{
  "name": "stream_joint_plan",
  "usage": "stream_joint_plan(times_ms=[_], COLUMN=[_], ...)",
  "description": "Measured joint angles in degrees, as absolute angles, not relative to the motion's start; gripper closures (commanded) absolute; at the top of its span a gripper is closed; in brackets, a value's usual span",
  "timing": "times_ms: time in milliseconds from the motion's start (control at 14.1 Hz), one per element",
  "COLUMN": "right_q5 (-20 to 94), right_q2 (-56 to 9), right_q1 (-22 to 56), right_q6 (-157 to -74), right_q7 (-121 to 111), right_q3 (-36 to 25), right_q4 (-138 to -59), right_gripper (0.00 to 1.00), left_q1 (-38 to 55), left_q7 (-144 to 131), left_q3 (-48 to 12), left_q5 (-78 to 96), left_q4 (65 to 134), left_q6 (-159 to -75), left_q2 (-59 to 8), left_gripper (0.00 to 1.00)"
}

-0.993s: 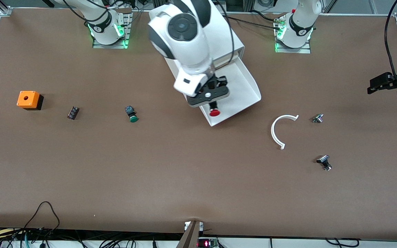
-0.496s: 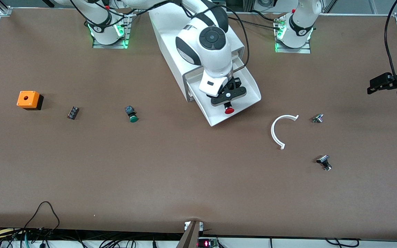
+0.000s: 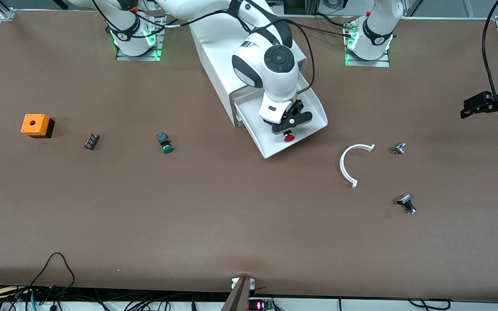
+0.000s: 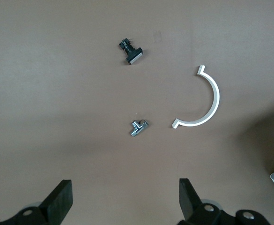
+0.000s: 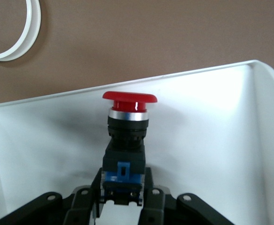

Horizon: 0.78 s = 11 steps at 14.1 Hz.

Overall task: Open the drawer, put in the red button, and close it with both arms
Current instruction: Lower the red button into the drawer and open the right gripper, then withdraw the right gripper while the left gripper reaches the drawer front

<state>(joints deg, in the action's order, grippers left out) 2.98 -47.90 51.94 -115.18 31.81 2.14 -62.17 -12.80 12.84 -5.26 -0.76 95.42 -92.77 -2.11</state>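
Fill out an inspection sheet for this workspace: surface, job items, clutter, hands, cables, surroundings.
Surface: brown table, flat.
Job items: drawer pulled open from the cabinet; red button held over it.
Clutter: orange box, black part, green button, white arc, metal fitting, black knob.
Hands: right hand shut on the red button; left hand open over the table at its arm's end, waiting.
Cables: black leads at the table's near edge.
Surroundings: aluminium frame at the corners.
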Motion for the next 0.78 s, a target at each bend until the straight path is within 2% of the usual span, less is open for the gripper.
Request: stream_joint_plan(times_ms=[71,426,780], right_q5=[3.0,1.2,1.0], right_q2=[-47.9,-47.6,-44.2], right_q1=[52.1,52.4,47.7], right_q6=[-115.2,-114.4,-106.0], right_q7=[31.8,32.9,28.3], right_q3=[2.1,1.8,-0.3], right_q4=[-62.2,-61.8,-59.8], right_gripper=[0.01,0.00,0.00], left_q1=[-12.8,-12.8,-12.4], left_q7=[12.8,12.8,12.4], left_q3=[-5.3,-5.3,-5.4], left_q5=[-0.8,-0.8,-0.8], left_q4=[95.4,95.4,95.4], left_q6=[-92.8,-92.8,-93.0], left_q2=[-2.1,-2.6,-2.9], left_gripper=[0.00,0.00,0.00])
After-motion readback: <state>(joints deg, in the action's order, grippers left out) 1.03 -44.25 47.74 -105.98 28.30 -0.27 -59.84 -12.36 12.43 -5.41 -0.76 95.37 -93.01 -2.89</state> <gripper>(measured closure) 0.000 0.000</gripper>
